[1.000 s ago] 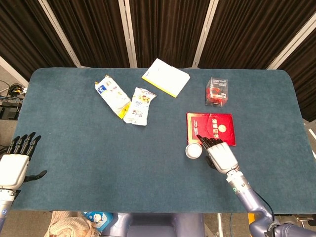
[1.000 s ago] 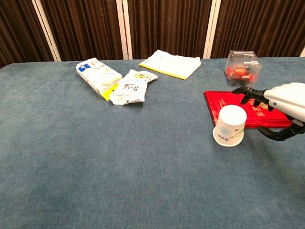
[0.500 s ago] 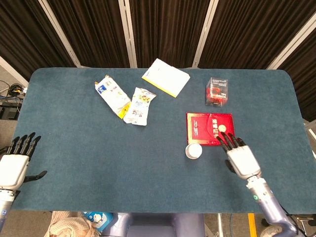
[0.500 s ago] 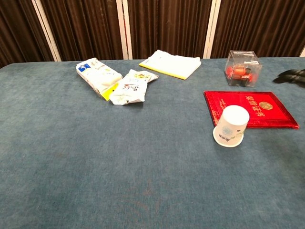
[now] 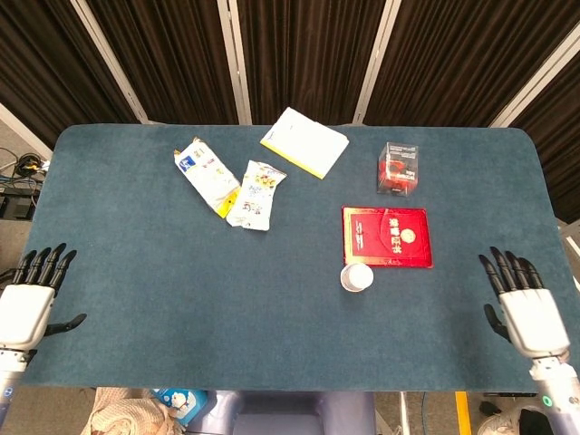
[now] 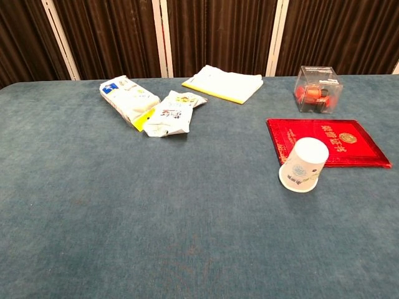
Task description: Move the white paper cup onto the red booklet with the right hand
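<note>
The white paper cup [image 5: 356,277] [image 6: 303,164] stands upside down on the blue cloth, just in front of the near left corner of the red booklet [image 5: 387,236] [image 6: 336,141]. The cup leans a little toward the booklet's edge in the chest view. My right hand [image 5: 524,306] is far to the right of the cup, near the table's front right edge, fingers spread and holding nothing. My left hand [image 5: 30,299] hangs open at the front left edge. Neither hand shows in the chest view.
Two white snack packets [image 5: 206,174] [image 5: 256,195] lie at the back left of centre. A white and yellow pad [image 5: 304,141] lies at the back. A clear box with red contents [image 5: 398,168] stands behind the booklet.
My right hand has drawn back from beside the cup and booklet to the front right edge, leaving the chest view. The cup stays in front of the booklet, tilted slightly more.
</note>
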`<state>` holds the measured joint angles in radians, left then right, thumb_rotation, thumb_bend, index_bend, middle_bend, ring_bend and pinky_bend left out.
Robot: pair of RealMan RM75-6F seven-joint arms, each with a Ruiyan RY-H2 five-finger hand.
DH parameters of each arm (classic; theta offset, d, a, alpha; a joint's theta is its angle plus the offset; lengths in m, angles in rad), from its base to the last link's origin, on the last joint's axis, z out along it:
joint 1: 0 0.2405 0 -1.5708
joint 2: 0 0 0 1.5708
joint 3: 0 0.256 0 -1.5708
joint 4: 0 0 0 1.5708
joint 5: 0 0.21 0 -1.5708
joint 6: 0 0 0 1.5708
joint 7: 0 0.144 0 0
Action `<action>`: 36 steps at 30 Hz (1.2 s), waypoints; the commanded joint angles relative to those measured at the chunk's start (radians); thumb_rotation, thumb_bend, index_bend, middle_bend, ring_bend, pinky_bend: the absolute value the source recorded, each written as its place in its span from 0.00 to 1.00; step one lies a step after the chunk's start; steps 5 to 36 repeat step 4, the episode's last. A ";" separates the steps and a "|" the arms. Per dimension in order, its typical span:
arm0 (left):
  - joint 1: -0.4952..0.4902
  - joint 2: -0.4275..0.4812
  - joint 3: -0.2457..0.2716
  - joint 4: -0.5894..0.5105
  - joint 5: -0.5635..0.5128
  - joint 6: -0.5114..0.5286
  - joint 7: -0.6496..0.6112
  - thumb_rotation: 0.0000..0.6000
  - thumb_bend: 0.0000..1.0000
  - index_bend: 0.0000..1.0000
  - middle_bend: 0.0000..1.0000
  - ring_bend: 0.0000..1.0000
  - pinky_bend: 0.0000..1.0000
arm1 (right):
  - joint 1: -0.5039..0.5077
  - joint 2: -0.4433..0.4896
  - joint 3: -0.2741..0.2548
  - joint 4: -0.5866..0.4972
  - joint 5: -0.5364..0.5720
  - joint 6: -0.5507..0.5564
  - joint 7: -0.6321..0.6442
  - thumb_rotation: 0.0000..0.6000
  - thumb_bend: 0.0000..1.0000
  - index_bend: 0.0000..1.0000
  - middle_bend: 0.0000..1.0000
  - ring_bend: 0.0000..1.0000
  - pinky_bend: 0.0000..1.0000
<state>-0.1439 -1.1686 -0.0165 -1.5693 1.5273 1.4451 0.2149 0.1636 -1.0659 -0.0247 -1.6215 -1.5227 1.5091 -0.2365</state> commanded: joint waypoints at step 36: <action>0.000 -0.004 0.000 0.007 0.010 0.010 -0.005 1.00 0.00 0.00 0.00 0.00 0.00 | -0.052 0.001 -0.004 0.036 -0.002 0.044 0.043 1.00 0.42 0.00 0.00 0.00 0.09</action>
